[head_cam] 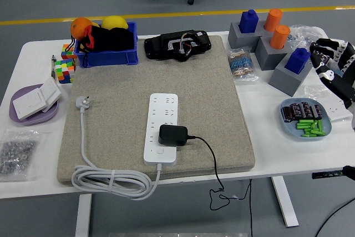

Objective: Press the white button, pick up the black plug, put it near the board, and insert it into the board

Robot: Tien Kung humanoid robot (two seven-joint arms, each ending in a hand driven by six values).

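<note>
A white power strip carries a black plug on a beige mat. Upper left: blue bin, orange fruit, yellow fruit. Lower right: pale blue plate with green batteries.
</note>
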